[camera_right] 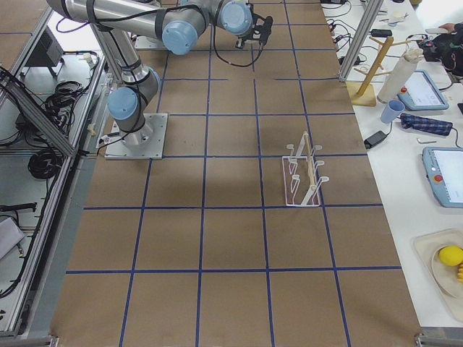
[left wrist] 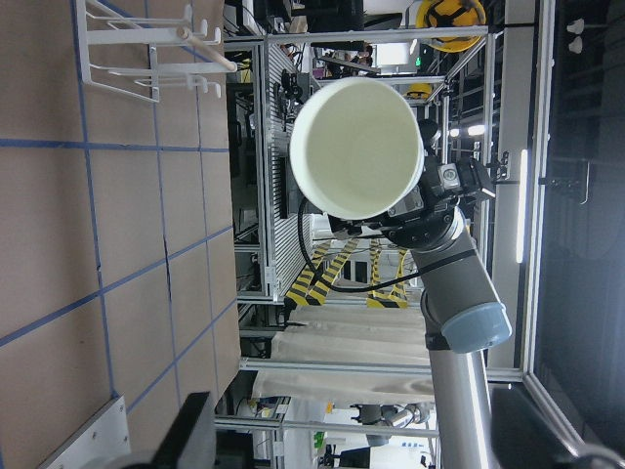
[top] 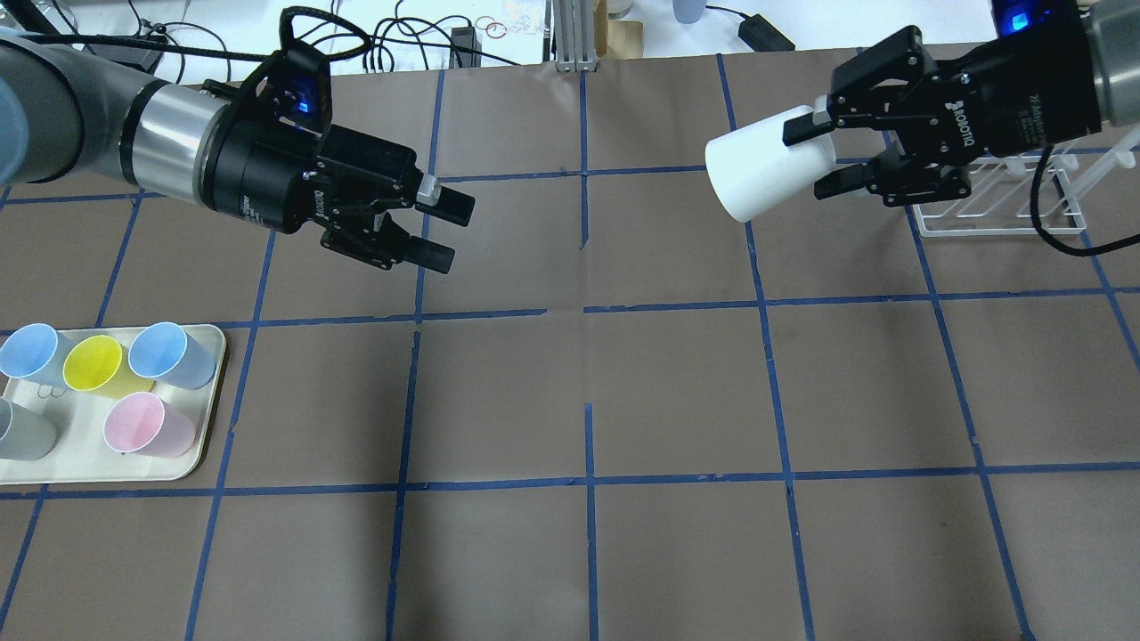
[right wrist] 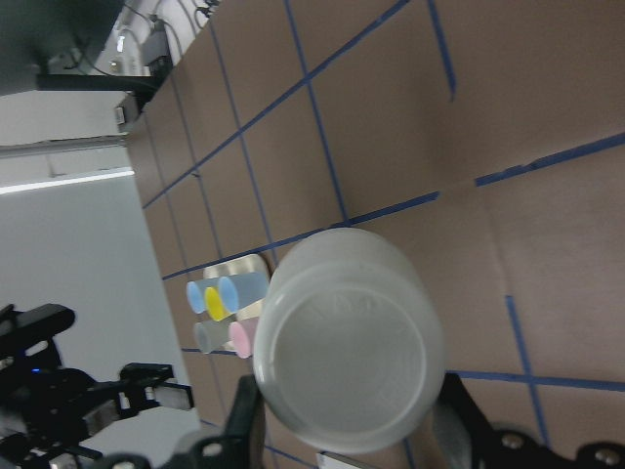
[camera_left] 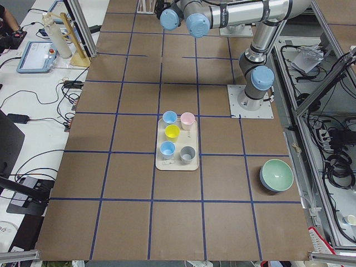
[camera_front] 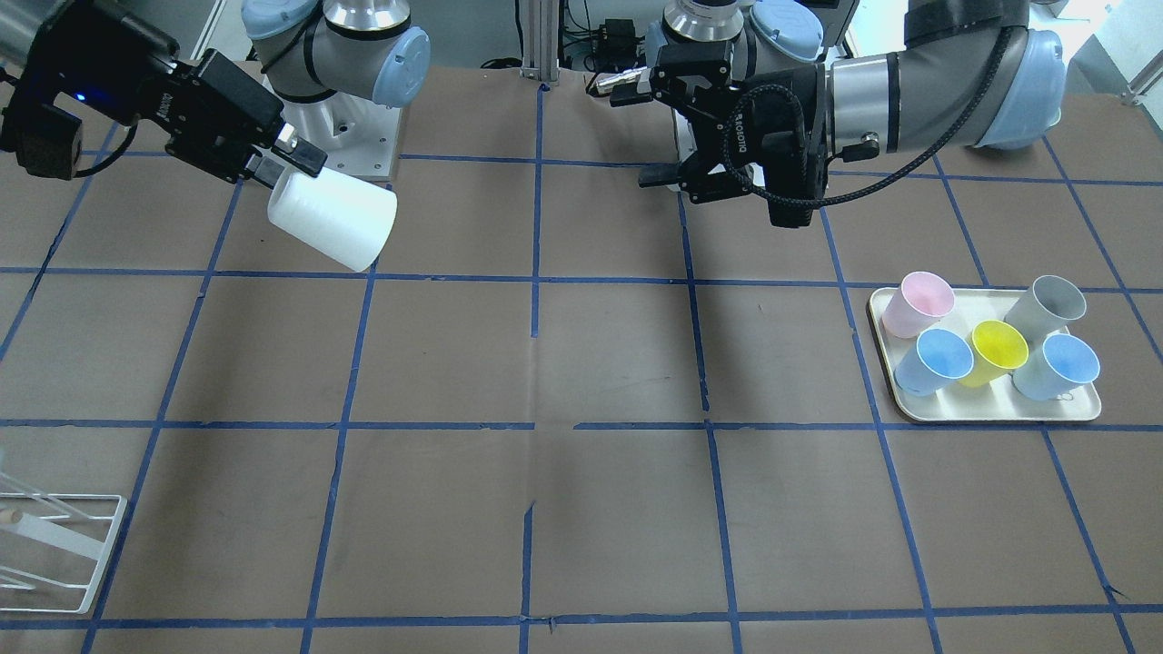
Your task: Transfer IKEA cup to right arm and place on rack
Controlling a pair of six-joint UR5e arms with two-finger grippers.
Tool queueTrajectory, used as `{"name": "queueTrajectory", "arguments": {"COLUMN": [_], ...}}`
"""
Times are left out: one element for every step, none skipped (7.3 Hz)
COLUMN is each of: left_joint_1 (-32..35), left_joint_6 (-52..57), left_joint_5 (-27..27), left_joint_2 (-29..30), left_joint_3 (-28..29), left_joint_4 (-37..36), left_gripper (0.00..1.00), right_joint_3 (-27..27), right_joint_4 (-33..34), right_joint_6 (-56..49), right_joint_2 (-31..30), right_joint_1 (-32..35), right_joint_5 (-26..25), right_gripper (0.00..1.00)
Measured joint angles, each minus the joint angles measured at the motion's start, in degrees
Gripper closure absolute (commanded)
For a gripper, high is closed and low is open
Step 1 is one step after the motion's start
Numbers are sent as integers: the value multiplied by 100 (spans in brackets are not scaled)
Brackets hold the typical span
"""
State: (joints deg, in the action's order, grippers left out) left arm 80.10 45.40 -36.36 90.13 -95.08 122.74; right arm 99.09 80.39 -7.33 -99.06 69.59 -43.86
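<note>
The IKEA cup (top: 761,174), a plain off-white tumbler, is held sideways in the air by my right gripper (top: 815,160), which is shut on its base end. The cup's mouth points toward my left arm. It also shows in the front view (camera_front: 332,218), the left wrist view (left wrist: 356,147) and the right wrist view (right wrist: 347,342). My left gripper (top: 452,231) is open and empty, well apart from the cup across the table's middle. The white wire rack (top: 997,209) stands on the table just behind my right gripper; it also shows in the right side view (camera_right: 304,173).
A cream tray (top: 207,427) at the table's left holds several upright cups: blue, yellow (top: 93,363), pink and grey. A green bowl (camera_left: 276,175) sits near the table's left end. Blue tape lines grid the brown table.
</note>
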Motion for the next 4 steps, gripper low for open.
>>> {"name": "queueTrajectory", "arguments": {"left_joint_1": [30,55,110,266], "left_joint_6": [-436,-1029,-1913,-2790], "left_joint_5": [-659,-1174,-1604,-2139], "left_joint_2": [-3,-8,9,16], "left_joint_3": [2,12,19,21], "left_joint_4": [-553,-1003,-1535,-2149], "left_gripper": [0,0,0,0], "right_joint_3": [-112,-205,-254,-269], "right_joint_4": [108,206,384,610], "right_joint_6": [-236,-714,-1294,-1920], "right_joint_2": [-6,-10,-17,-19], "right_joint_1": [0,3,10,15], "right_joint_5": [-643,-1260,-1868,-2410], "right_gripper": [100,100,100,100]}}
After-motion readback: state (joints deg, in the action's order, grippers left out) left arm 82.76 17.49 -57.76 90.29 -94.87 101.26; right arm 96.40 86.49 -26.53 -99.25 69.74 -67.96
